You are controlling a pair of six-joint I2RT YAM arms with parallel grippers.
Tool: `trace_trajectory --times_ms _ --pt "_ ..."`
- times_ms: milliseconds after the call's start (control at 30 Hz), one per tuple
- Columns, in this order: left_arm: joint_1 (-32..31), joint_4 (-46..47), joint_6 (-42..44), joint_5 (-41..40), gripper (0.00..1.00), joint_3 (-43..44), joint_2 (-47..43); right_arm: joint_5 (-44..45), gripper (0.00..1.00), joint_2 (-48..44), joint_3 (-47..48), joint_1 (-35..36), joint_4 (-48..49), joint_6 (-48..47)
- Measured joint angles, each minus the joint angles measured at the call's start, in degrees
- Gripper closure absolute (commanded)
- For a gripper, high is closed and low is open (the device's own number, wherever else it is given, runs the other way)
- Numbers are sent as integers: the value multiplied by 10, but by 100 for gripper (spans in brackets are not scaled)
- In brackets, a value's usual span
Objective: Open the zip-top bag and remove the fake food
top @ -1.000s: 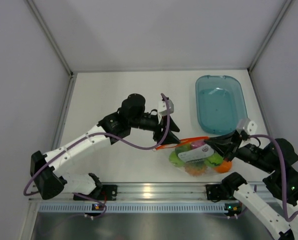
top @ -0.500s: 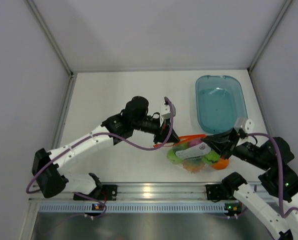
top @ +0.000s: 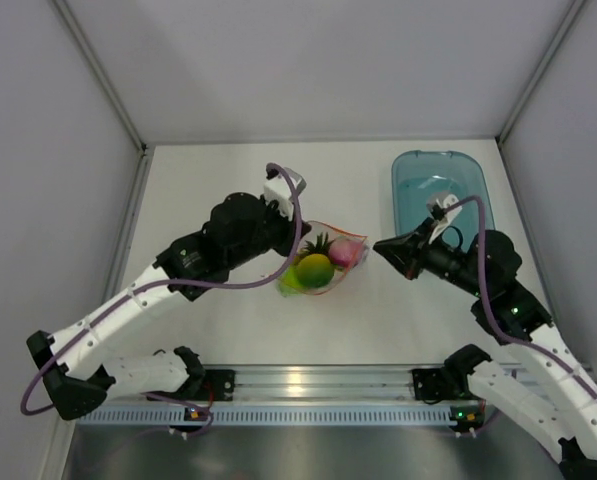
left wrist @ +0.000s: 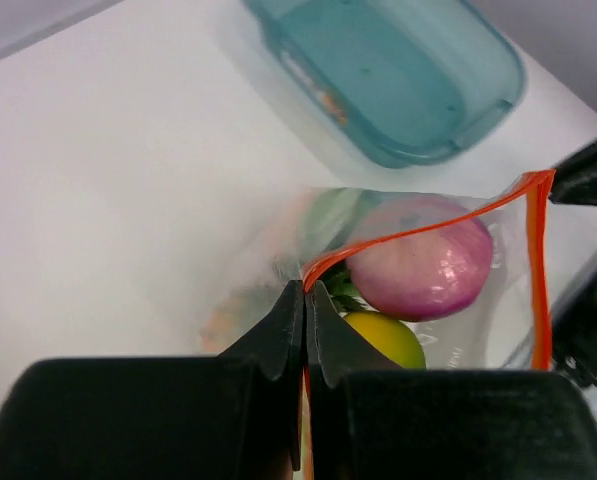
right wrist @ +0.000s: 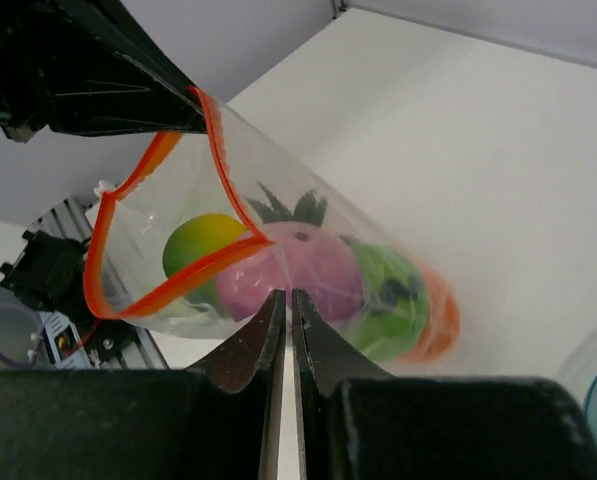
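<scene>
The zip-top bag (top: 333, 282) hangs at the table's middle with its orange-red zip strip (right wrist: 143, 290) spread into an open loop. My left gripper (top: 290, 250) (left wrist: 305, 285) is shut on one side of that strip. Inside the bag lies the fake food: a pink ball (left wrist: 423, 268) (right wrist: 298, 275), a yellow-green piece (top: 315, 268) (right wrist: 203, 245), a dark pineapple crown (top: 321, 243), a green piece (right wrist: 393, 295) and an orange one (right wrist: 438, 320). My right gripper (top: 378, 246) (right wrist: 285, 292) stands just right of the bag's corner, its jaws a sliver apart with nothing pinched between them.
A translucent blue tub (top: 441, 205) (left wrist: 398, 70) stands empty at the back right, just behind my right gripper. Grey walls close the table on three sides. An aluminium rail (top: 298, 380) with both arm bases runs along the near edge.
My left gripper shut on the zip strip and carried the bag left and toward the back. The right gripper, shut on the bag before, has parted its jaws slightly and the bag's mouth is now spread.
</scene>
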Motion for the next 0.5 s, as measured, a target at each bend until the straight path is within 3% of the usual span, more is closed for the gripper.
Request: trace_trajectory --times_ms 67,233,367,500 --pt "2 -22 -23 -73 100 9 0 15 83 31 0 0 15 23" --pt "6 -53 -92 -195 100 9 21 49 81 96 2 0 32 83" --pt "6 -52 -164 -248 100 1 58 60 80 122 0 0 51 139" --pt "6 -50 -220 -273 100 -11 90 65 72 135 0 12 76 170"
